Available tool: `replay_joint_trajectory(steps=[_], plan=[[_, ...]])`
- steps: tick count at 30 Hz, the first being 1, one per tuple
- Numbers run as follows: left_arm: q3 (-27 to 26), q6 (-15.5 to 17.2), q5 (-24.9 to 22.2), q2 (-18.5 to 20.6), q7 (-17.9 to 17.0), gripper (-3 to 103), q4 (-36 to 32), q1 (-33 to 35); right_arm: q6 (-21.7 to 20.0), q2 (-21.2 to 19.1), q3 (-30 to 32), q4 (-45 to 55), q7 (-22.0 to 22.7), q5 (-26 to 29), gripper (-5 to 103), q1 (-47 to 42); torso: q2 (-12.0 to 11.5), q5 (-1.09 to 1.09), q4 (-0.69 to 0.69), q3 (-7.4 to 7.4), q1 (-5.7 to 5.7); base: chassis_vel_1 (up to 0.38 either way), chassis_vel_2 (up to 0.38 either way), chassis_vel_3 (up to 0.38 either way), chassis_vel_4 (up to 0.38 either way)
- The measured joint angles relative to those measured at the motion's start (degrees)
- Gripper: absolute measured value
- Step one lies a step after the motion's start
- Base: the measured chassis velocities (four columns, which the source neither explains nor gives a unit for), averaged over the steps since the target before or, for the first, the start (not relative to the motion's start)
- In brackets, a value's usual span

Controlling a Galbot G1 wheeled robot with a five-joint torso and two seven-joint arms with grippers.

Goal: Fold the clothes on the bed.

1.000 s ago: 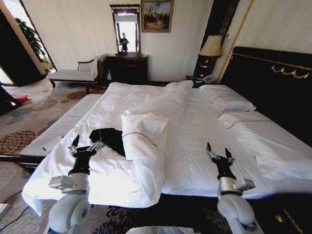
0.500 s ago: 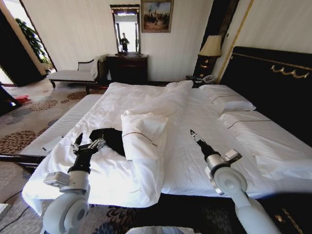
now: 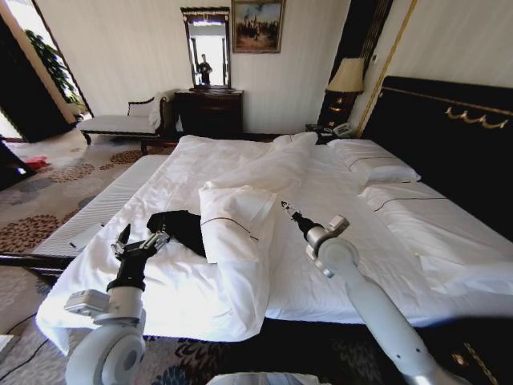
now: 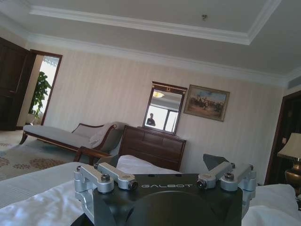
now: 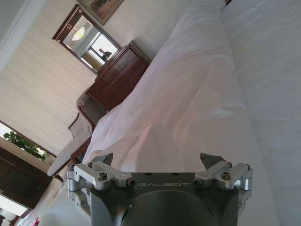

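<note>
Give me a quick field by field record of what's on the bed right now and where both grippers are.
clothes: black T-shirt, crumpled, near the bed's left edge, beside the folded white duvet
bed: white sheets, pillows by the dark headboard
left gripper: open, over the sheet just short of the T-shirt, not touching it
right gripper: open, arm stretched across the bed, fingertips at the duvet's right side
fold status: not yet begun

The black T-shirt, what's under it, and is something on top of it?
The black T-shirt lies on the bed's white sheet. The folded white duvet overlaps its right edge, hiding that part. Its lettering can't be seen.
</note>
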Motion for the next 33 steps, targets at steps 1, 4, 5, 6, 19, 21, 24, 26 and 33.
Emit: replay_joint_trajectory(steps=[1, 4, 5, 6, 19, 21, 24, 26, 33], plan=[[0.00, 0.00, 0.00, 0.00, 0.00, 100, 0.00, 0.00, 0.00, 0.00, 0.00, 0.00, 0.00, 0.00, 100, 0.00, 0.00, 0.00, 0.00, 0.00, 0.00, 0.000, 0.000, 0.000, 0.000], [-0.68, -0.19, 0.06, 0.09, -0.32, 100, 0.28, -0.21, -0.25, 2.73, -3.46, -2.65, 1.51, 0.28, 100, 5.47, 0.00, 0.00, 0.01, 0.00, 0.00, 0.000, 0.000, 0.000, 0.000], [-0.74, -0.19, 0.06, 0.10, -0.43, 100, 0.40, -0.29, -0.28, 3.27, -4.19, -3.10, 1.78, 0.36, 100, 6.49, 0.00, 0.00, 0.00, 0.00, 0.00, 0.000, 0.000, 0.000, 0.000], [-0.78, -0.21, 0.07, 0.10, -0.47, 100, 0.50, -0.38, -0.31, 3.92, -5.08, -3.57, 2.12, 0.49, 100, 7.65, 0.00, -0.01, 0.00, 0.00, 0.00, 0.000, 0.000, 0.000, 0.000], [-1.13, -0.21, 0.13, 0.13, -0.88, 100, 1.32, -0.88, -1.08, 5.17, -15.83, -9.70, 3.05, 0.79, 100, 15.58, 0.00, 0.01, -0.02, 0.00, -0.01, 0.000, 0.000, 0.000, 0.000], [-1.30, -0.21, 0.13, 0.17, -0.95, 100, 1.42, -0.88, -1.05, 6.35, -16.56, -10.81, 2.95, 0.64, 100, 16.67, 0.00, 0.01, 0.00, 0.00, -0.01, 0.000, 0.000, 0.000, 0.000], [-1.60, -0.21, 0.13, 0.23, -1.01, 100, 1.56, -0.90, -0.94, 7.68, -17.55, -11.87, 2.87, 0.41, 100, 17.95, 0.00, 0.00, -0.01, 0.00, -0.01, 0.000, 0.000, 0.000, 0.000], [-1.80, -0.21, 0.14, 0.24, -1.05, 100, 1.81, -0.98, -0.82, 9.06, -18.39, -13.29, 2.81, 0.02, 100, 19.48, 0.00, 0.00, 0.00, -0.01, -0.01, 0.000, 0.000, 0.000, 0.000], [-1.77, -0.21, 0.54, 0.18, -1.10, 100, 2.68, -1.26, -0.69, 12.35, -20.15, -18.81, 2.55, -0.91, 100, 24.30, 0.00, 0.00, 0.00, -0.01, -0.01, 0.000, 0.000, 0.000, 0.000]])
